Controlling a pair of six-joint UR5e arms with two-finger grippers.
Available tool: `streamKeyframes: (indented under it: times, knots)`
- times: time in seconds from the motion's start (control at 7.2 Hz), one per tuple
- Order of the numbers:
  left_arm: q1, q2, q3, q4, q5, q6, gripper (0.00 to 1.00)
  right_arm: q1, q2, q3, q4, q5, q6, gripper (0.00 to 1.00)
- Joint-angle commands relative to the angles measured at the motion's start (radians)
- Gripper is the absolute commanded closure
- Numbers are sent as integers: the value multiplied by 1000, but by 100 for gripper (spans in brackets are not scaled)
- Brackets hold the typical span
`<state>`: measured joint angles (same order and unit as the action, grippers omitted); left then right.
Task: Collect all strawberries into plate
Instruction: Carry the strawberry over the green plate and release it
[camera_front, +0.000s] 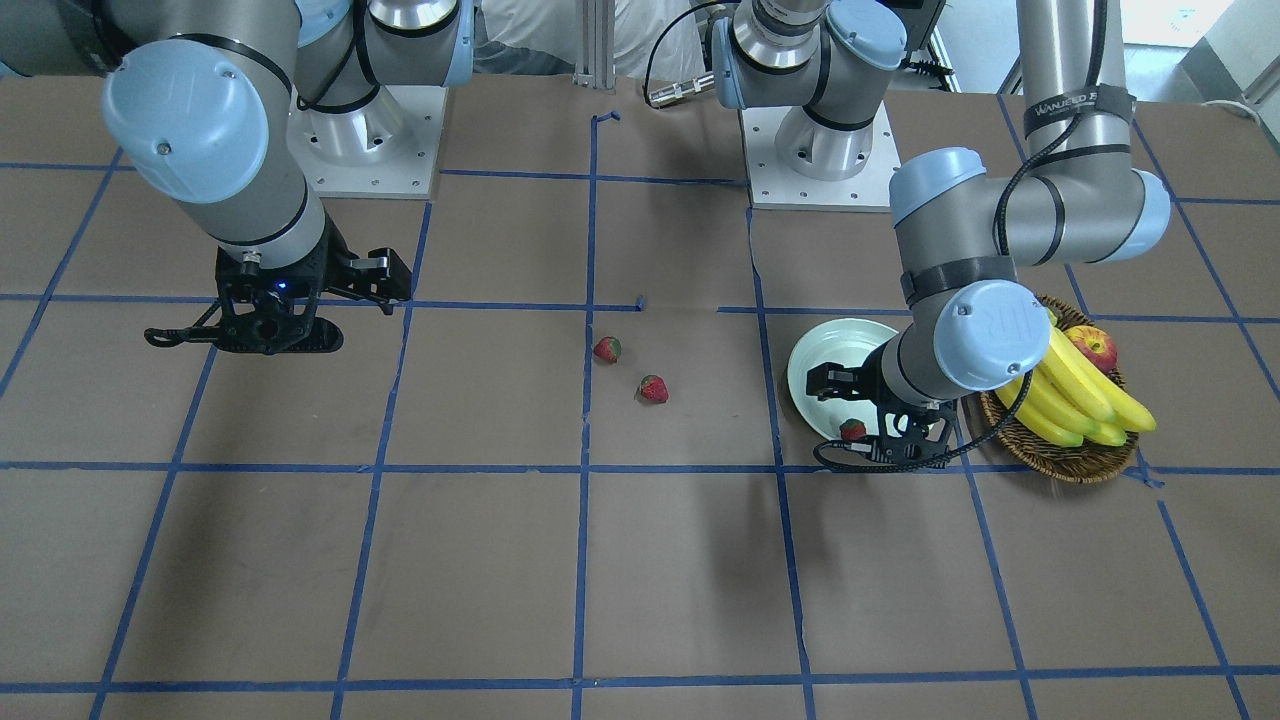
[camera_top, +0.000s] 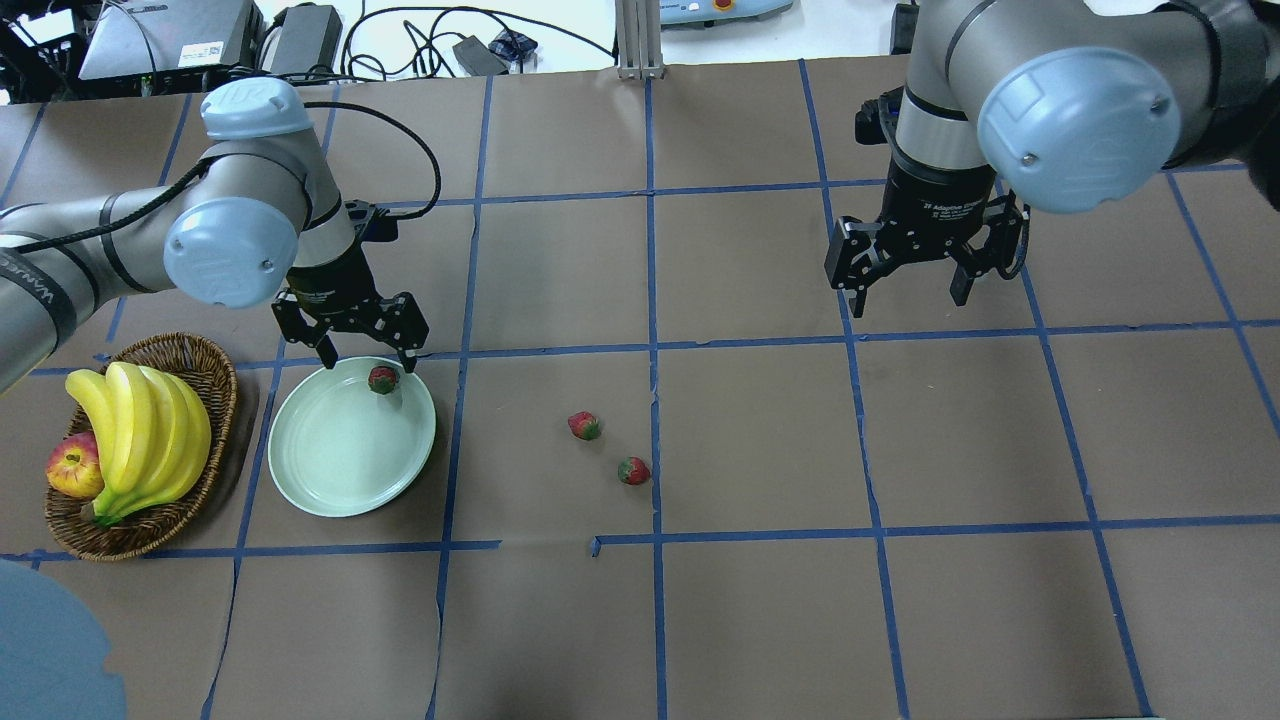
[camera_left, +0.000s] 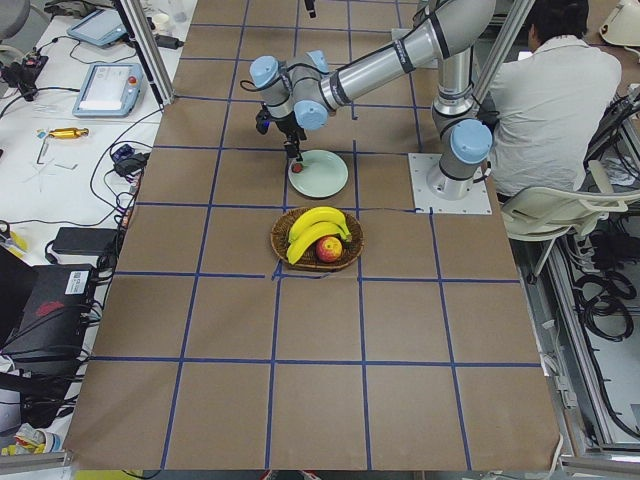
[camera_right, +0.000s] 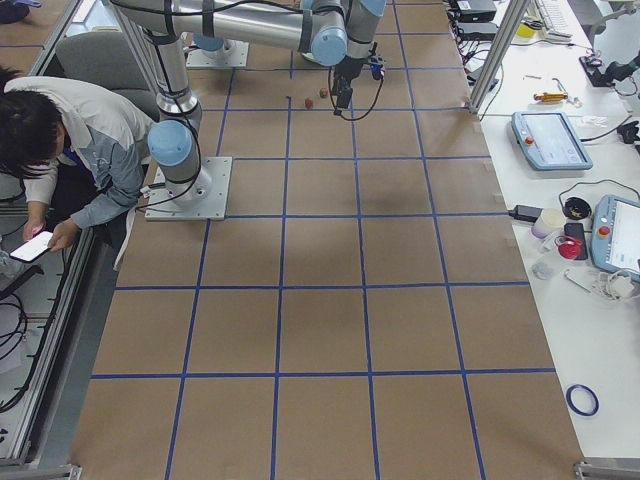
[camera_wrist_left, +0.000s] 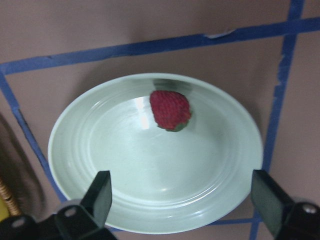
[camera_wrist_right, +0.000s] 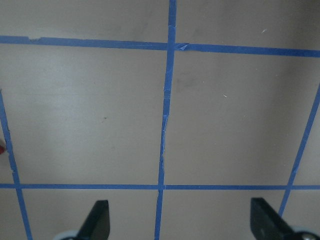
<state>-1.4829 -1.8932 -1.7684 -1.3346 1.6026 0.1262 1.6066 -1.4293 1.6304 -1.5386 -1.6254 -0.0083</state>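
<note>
One of three is done. In the overhead view the first strawberry (camera_top: 383, 379) lies inside the plate (camera_top: 300, 485), at the plate's 1 o'clock, just in from the rim. The left gripper (camera_top: 366, 358) hovers right over it, jaws spread wide and holding nothing. The wrist view shows the berry lying free on the glaze.

Two to go. The second strawberry (camera_top: 584, 426) and third strawberry (camera_top: 633, 470) sit on the table at the plate's 3 o'clock, near each other but not touching, and well apart from the plate. The right gripper (camera_top: 910, 298) hangs at their 2 o'clock over bare paper, jaws apart and empty.

By my read the task is about a third complete and needs two more pick-and-drops.

The basket (camera_top: 222, 400), with bananas (camera_top: 140, 430) and an apple (camera_top: 72, 468), is just beside the plate at 9 o'clock and is not part of the task.

The table (camera_top: 760, 610) is covered in brown paper with a blue tape grid (camera_top: 652, 300). Beyond it are benches with a teach pendant (camera_right: 545, 140) and cables. A seated person (camera_right: 80, 140) sits by the robot bases.
</note>
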Motion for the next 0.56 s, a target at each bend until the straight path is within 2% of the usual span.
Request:
streamKeyframes:
  times: [0.0,0.14,0.28,0.42]
  knots:
    - [-116,-6,17,3,-47,-264,0,1,4,0,0,1,8,0]
    - [-178,-6,17,3,-50,-358,0,1,4,-1,-1,1,10,0]
    - [-228,-17,15,11,-91,-461,0,-2,6,-1,-2,1,10,0]
    - [-241,-32,1,96,-212,-567,0,-2,7,-1,-2,-1,10,0]
